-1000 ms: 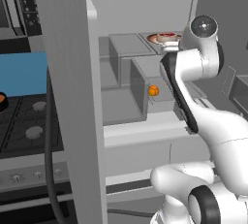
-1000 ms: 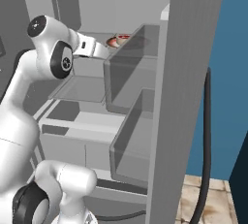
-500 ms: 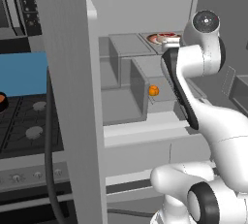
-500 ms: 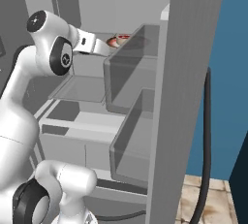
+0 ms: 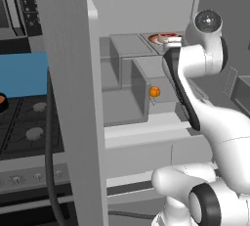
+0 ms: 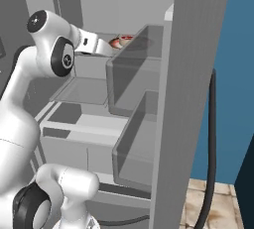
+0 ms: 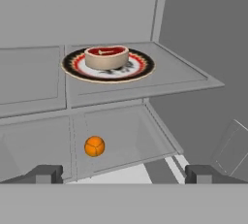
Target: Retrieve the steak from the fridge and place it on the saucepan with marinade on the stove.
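While the gripper (image 7: 123,173) hangs with its jaws spread wide and empty inside the fridge (image 5: 68,73), the steak (image 7: 106,56) sits ahead and above it on a plate (image 7: 140,68) on the upper shelf (image 7: 179,80).

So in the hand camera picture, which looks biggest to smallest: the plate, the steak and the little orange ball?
1. The plate, widest by far.
2. The steak sitting on it.
3. The orange ball, smallest, even though it lies on the lower shelf, nearer the camera.
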Controlling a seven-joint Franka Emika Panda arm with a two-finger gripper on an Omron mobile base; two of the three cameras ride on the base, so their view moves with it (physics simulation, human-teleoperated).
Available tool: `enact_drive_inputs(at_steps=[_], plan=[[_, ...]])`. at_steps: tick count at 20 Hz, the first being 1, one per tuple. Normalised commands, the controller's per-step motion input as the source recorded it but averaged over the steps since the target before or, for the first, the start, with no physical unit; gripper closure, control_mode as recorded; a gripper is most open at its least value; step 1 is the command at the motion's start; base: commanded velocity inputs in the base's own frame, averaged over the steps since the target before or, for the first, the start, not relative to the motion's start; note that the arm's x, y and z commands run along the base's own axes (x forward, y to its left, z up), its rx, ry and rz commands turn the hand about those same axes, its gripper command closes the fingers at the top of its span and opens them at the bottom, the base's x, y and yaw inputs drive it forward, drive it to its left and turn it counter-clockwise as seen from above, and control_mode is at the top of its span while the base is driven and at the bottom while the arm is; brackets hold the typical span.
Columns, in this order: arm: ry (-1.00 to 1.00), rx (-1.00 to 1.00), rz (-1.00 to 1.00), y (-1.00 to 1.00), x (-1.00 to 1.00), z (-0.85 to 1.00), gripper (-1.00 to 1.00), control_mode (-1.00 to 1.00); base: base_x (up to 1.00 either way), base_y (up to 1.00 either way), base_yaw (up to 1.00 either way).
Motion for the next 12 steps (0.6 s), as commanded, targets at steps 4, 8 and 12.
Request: enact_drive_inputs(at_steps=[4,8,12], plan=[[0.0,0.02,0.0,0.0,0.17,0.3,-1.0,-1.0,0.0,0.0,0.0],[-0.03,0.1,0.03,-0.03,0.01,0.14,-1.0,-1.0,0.0,0.0,0.0],[-0.01,0.05,0.05,-0.1,0.02,0.0,-1.0,-1.0,0.0,0.0,0.0]])
